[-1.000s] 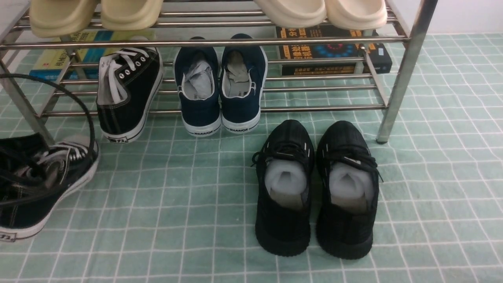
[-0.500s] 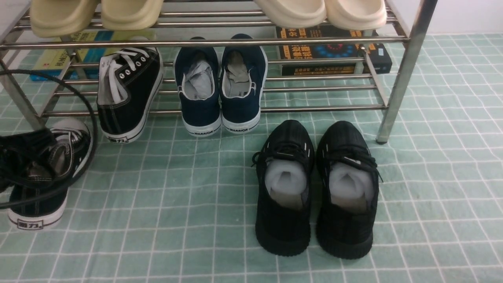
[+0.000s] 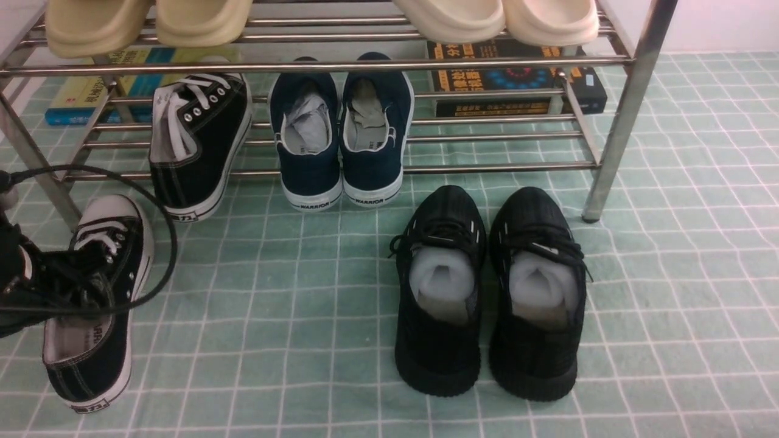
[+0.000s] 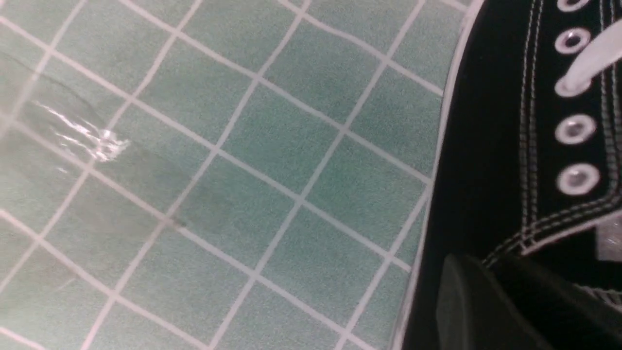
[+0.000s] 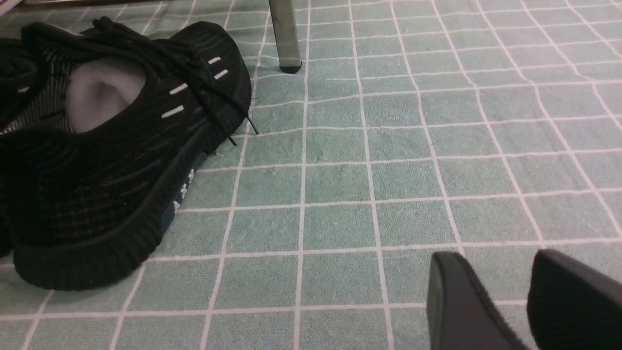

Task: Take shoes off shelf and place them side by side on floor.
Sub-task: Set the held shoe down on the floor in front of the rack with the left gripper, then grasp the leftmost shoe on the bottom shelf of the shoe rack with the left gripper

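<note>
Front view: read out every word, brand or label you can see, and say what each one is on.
"WARRIOR": heel strip of the left navy shoe.
"WARRIOR": heel strip of the right navy shoe.
Sneaker on the floor, insole print and heel patch: too blurred to read.
Sneaker on the shelf, heel patch: too blurred.
Black book and yellow book: printing too small to read.

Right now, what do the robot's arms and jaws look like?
The left arm is black, with a thin black cable looping off it. The right gripper has two flat, dark jaws with rounded tips. No markings show.
</note>
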You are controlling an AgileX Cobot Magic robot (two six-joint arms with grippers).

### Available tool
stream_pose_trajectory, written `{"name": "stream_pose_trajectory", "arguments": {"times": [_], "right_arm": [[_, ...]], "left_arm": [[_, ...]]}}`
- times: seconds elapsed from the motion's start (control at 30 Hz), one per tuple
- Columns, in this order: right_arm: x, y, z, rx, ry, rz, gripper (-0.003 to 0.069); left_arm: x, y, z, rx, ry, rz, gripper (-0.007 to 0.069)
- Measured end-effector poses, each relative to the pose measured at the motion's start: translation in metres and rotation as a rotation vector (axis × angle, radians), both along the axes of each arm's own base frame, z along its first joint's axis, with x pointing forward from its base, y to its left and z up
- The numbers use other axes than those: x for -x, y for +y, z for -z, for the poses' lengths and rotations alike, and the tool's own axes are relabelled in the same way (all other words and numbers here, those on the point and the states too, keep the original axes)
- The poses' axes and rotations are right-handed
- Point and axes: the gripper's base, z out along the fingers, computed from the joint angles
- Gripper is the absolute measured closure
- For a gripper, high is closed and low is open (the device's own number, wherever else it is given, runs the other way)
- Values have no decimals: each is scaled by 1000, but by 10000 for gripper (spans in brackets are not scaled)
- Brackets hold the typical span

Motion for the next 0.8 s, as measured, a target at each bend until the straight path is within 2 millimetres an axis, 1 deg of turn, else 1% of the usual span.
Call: {"name": "stream_pose_trajectory", "arguments": {"times": [0.03, 0.1, 0.13, 0.17, 0.2, 0.33, 0.37, 0.4, 0.5, 0.63, 0.7, 0.8], "right_arm": [[0, 0, 0, 0, 0, 0, 421], [0, 0, 0, 0, 0, 0, 421], [0, 0, 0, 0, 0, 0, 421], [0, 0, 0, 0, 0, 0, 421], [0, 0, 0, 0, 0, 0, 421], [0, 0, 0, 0, 0, 0, 421], [0, 0, 0, 0, 0, 0, 421], [0, 0, 0, 0, 0, 0, 421], [0, 0, 0, 0, 0, 0, 421], [0, 0, 0, 0, 0, 0, 421], [0, 0, 0, 0, 0, 0, 421], [0, 0, 0, 0, 0, 0, 421]], "left_arm": [[2, 1, -2, -15, 11, -8, 464], [3, 2, -5, -24, 16, -15, 442], [5, 4, -17, -43, 2, -19, 397], [5, 4, -23, -45, -5, -23, 381], [5, 4, -37, -45, -41, -21, 364], [3, -1, -71, 4, -135, 8, 347], [2, -2, -72, 11, -136, 15, 347], [0, -5, -82, 41, -157, 43, 346], [-3, -12, -86, 94, -177, 105, 344], [-11, -19, -85, 143, -228, 153, 338], [-17, -20, -84, 154, -260, 164, 330], [-32, -23, -76, 197, -277, 162, 291]]}}
